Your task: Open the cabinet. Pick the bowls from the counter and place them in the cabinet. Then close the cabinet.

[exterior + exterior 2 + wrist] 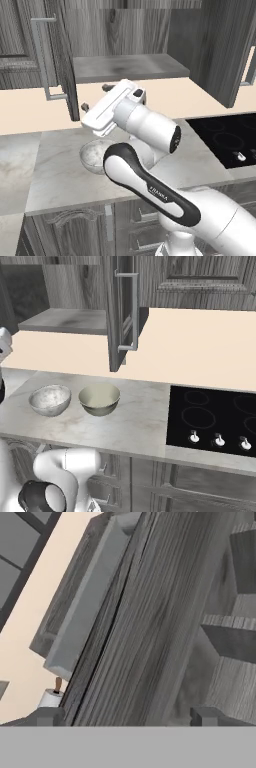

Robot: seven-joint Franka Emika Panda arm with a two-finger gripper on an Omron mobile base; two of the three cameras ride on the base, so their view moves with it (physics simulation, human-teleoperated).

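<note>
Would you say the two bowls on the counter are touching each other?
Apart: the right base view shows bare counter between the marble bowl and the cream bowl.

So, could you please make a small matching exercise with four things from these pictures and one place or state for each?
Things:
1. marble-look bowl
2. cream bowl
3. cabinet
4. cooktop

Places or states:
a. doors swung open
b. glossy black, right of the counter
c. on the counter, nearer the cooktop
d. on the counter, farther from the cooktop

Pairs: 1-d, 2-c, 3-a, 4-b
</note>
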